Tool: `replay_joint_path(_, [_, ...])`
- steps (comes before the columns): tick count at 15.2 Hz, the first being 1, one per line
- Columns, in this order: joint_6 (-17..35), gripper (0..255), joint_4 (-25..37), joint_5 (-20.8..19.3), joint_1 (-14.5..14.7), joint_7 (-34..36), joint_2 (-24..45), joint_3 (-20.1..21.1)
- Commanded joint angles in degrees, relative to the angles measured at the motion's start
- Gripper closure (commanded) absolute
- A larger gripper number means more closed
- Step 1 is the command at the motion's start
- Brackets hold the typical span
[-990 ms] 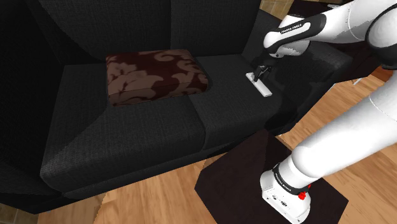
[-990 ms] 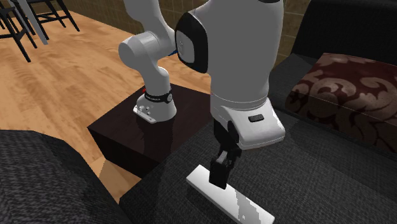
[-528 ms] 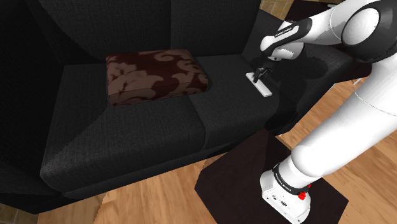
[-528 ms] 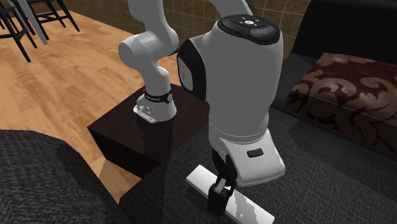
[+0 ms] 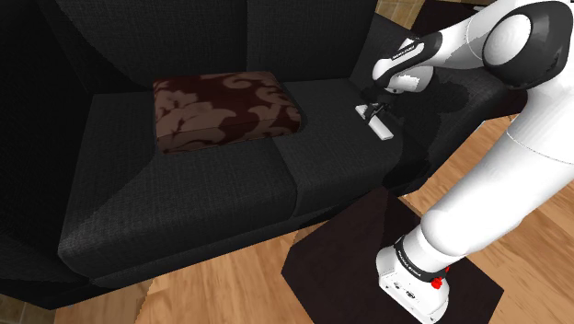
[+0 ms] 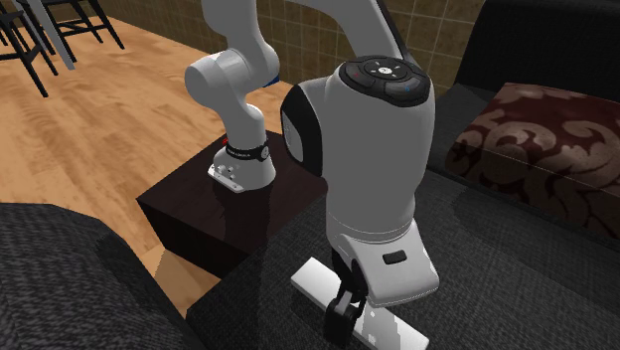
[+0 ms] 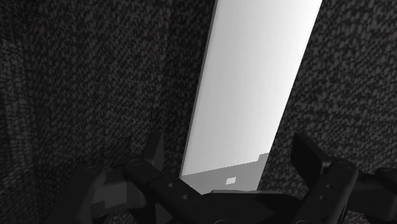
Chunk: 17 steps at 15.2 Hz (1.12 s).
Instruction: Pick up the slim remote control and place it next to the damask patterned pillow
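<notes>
We see a slim, flat, plain white remote (image 7: pixel 248 89) lying on the black sofa (image 5: pixel 184 202) seat, well apart from the dark red patterned pillow (image 5: pixel 225 110); jaws spread, straddling it, not touching.

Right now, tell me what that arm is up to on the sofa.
The white arm, on its dark stand beside the black sofa, holds its black gripper low over the slim white remote, which lies flat on the seat. The fingers stand open, one on each side of the remote, not clasping it, so it is not yet picked up. The patterned pillow sits farther along the seat, apart from the remote.
</notes>
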Motion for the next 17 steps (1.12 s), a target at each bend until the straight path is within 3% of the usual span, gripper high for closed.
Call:
replay_joint_path(1, [0.0, 0, 0.0, 0.0, 0.0, 0.0, 0.0, 0.0])
replay_joint_path(3, [0.0, 0, 0.0, 0.0, 0.0, 0.0, 0.0, 0.0])
replay_joint_path(4, [0.0, 255, 0.0, 0.0, 0.0, 0.0, 0.0, 0.0])
replay_joint_path(13, [0.0, 255, 0.0, 0.0, 0.0, 0.0, 0.0, 0.0])
replay_joint_path(17, [-2.8, 255, 1.0, -1.4, 0.2, 1.0, -2.1, -0.3])
